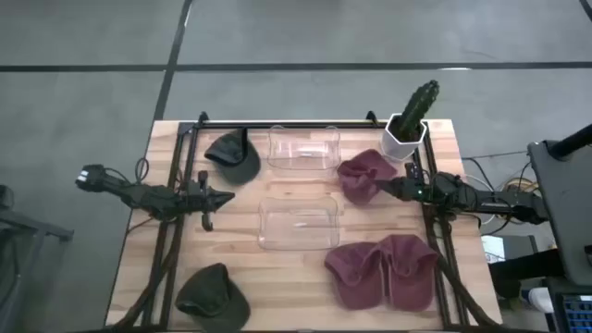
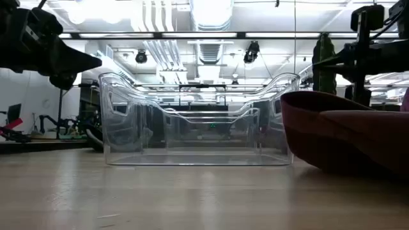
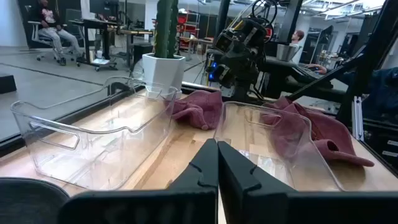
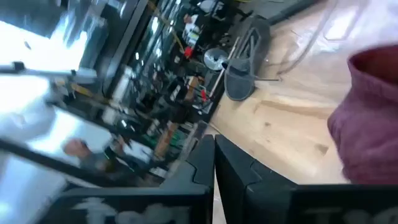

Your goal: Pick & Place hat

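Three maroon hats lie on the table: one at the far right beside the cactus pot, and two side by side at the near right. Two dark green hats lie on the left, one far and one near. My left gripper is shut and hangs above the table's left half, pointing right. My right gripper is shut and raised over the right edge of the far maroon hat, pointing left. Nothing is between its fingers.
Two clear plastic bins stand in the table's middle, one far and one near. A cactus in a white pot stands at the far right corner. Bare wood shows between the bins and around the left gripper.
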Robot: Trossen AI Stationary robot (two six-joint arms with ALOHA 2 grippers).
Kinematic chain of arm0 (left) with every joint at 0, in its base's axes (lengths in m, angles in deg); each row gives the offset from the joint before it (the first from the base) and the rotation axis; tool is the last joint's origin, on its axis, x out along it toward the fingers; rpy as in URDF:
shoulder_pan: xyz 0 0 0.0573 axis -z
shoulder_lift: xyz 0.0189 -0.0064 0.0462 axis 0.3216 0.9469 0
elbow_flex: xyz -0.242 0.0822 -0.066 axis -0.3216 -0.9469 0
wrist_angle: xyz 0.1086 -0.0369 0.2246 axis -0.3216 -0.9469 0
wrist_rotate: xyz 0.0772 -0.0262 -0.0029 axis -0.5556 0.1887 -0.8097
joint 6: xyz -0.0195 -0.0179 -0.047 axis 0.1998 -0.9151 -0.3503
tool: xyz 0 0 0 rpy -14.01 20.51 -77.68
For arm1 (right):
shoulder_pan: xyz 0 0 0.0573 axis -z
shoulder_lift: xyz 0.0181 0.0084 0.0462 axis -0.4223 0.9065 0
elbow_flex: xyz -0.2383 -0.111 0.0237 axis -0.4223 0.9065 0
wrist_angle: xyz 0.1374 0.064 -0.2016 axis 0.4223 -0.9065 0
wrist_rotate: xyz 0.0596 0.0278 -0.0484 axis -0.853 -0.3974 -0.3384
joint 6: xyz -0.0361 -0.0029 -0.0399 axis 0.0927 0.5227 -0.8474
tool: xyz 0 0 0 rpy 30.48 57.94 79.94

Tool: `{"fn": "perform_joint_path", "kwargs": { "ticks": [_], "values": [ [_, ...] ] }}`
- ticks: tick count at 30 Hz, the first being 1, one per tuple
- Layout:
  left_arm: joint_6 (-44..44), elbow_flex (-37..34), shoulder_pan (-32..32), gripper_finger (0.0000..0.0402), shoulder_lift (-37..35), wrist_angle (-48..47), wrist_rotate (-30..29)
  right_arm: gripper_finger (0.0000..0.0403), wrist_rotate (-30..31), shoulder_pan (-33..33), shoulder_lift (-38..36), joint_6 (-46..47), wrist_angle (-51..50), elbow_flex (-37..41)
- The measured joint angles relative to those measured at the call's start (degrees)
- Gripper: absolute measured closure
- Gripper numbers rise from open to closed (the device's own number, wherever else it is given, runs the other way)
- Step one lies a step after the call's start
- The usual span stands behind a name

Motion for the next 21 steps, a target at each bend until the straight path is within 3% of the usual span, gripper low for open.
{"fn": "perform_joint_path", "kwargs": {
  "ticks": [9,16,21],
  "values": [
    [-0.17,-0.07,-0.04,0.0401,0.15,0.98,-1.92,0.0394,2.9,0.0,0.24,7.83,-0.55,0.0],
    [-8.43,-0.07,-0.04,0.0401,0.22,1.12,-1.95,0.0394,0.57,0.0,0.46,14.2,7.72,-0.06],
    [-9.53,-0.07,-0.04,0.0401,0.22,2.13,-1.95,0.0386,0.63,0.0,3.43,14.76,4.04,-5.12]
  ]
}}
